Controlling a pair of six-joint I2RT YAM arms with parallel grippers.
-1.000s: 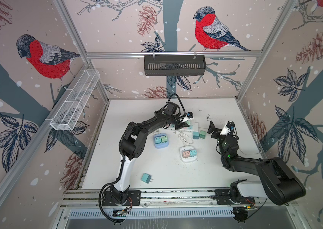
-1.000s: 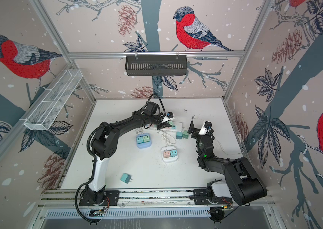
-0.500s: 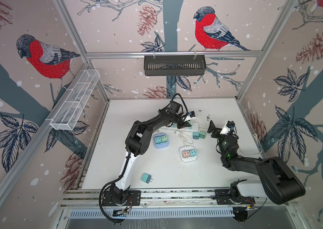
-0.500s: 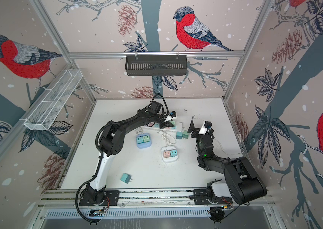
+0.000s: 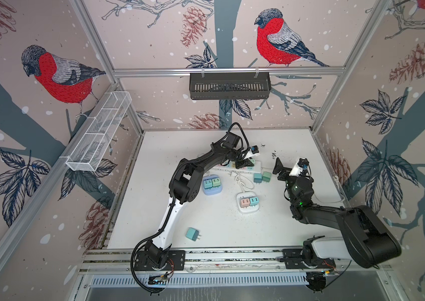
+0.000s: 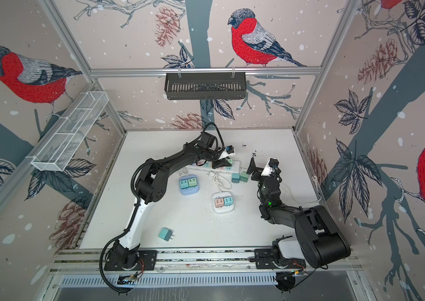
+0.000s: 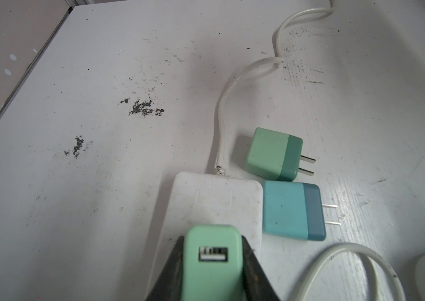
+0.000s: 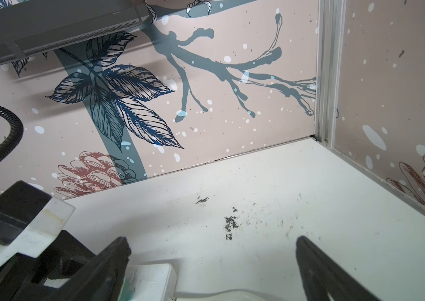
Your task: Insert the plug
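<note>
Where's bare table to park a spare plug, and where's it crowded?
Bare: table left of the left arm; back edge behind the power strip; front, between lone teal plug and right arm. Crowded: middle, around strip, coiled cord, blue hub, white hub.

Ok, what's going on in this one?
The left gripper is shut on a mint-green cube-shaped wall plug, holding it over the long white plastic power strip. The plug's prongs are hidden, so it cannot be told whether they have entered a socket. The right gripper hangs open and empty near the strip's end. A two-tone green plug and a two-tone blue plug lie loose beside the strip.
</note>
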